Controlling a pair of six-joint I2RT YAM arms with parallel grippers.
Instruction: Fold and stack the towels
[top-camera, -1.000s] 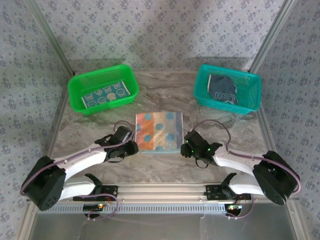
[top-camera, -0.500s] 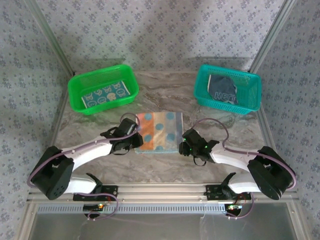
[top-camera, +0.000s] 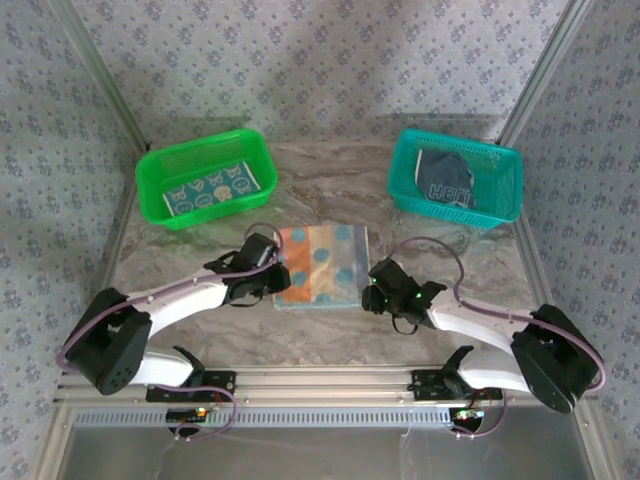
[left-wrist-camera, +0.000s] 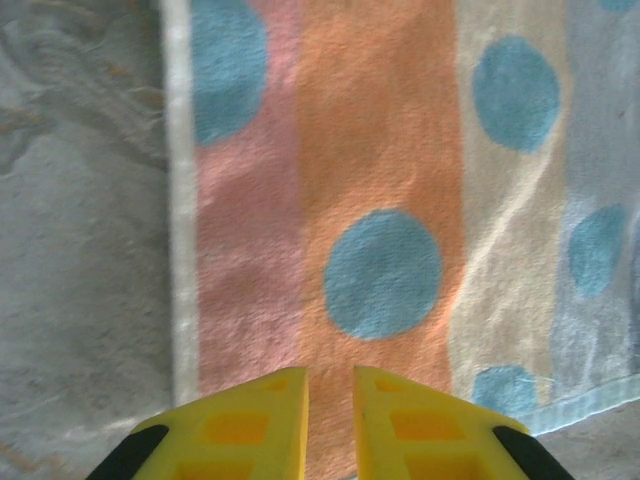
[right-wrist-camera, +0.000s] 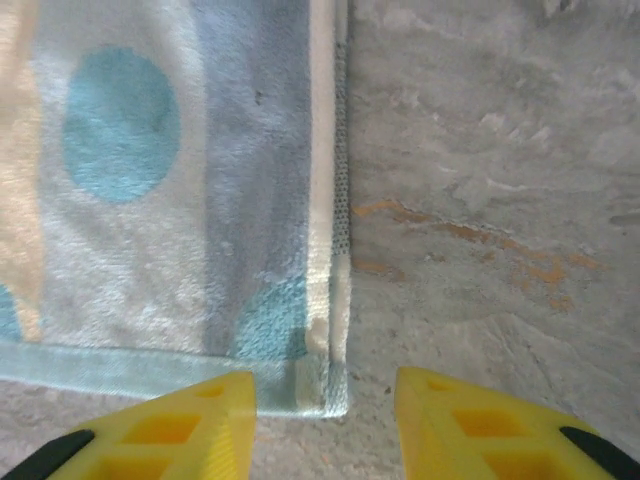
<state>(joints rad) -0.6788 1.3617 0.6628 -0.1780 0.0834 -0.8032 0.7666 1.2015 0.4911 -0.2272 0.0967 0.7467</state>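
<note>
The left gripper (top-camera: 270, 272) now sits on the near-left part of the dotted towel (top-camera: 328, 262). 1 second ago it was off the cloth's near-left edge, over the bare table (top-camera: 330, 190). Its jaws are narrowing too: the left wrist view shows the 2 yellow fingers (left-wrist-camera: 250, 420) almost together, with a slim gap above the orange stripe. Whether they pinch any cloth I cannot tell.

The right gripper (right-wrist-camera: 322, 378) has barely shifted and is spreading. Its jaws stand open on either side of the towel's near-right corner, with nothing held.

The dotted towel lies flat at the centre of the table, between the 2 arms. Its right edge shows 2 layers, so it looks folded at least once.

A teal towel (top-camera: 208, 188) lies in the green basket (top-camera: 190, 148) at far left. A dark towel (top-camera: 445, 180) sits bunched in the teal basket (top-camera: 455, 138) at far right.

My reading is that both grippers are setting up to take the near edge for another fold, the left ahead of the right. A pinch too far in from the edge could lift only the top layer.
</note>
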